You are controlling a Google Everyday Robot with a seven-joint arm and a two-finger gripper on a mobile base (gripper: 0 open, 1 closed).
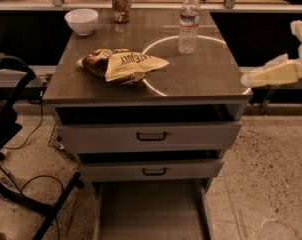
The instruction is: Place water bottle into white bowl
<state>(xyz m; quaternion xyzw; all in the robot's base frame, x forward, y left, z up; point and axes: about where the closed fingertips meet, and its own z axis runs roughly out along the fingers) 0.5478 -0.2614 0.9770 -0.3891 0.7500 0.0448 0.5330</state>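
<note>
A: What sits nearest?

B: The lowest drawer (151,214) of the cabinet, pulled out toward the near side. Above it are two more drawers, the middle drawer (151,170) and the top drawer (150,135), each with a dark handle and each slightly ajar. A black frame (13,134) stands on the speckled floor to the left, with a cable (38,181) looping beside it.

A: And the gripper?

B: The gripper (278,73) is at the right edge of the view, off the cabinet's near right corner, pale and pointing left. It hangs in the air, well apart from everything on the tabletop (206,76). It is open; nothing appears to be in its hold.

A: What lies on top?

B: Toward the near left, a crumpled snack bag (123,65) lies flat. A bright ring of light (148,46) marks the right half of the top.

A: The water bottle?

B: The water bottle (189,21) stands upright, cap on, at the far part of that ring, right of centre.

A: The white bowl?

B: The white bowl (81,21) rests in the far left corner, upright, well apart from the bottle. A patterned can (121,5) stands just right of it at the far edge.
</note>
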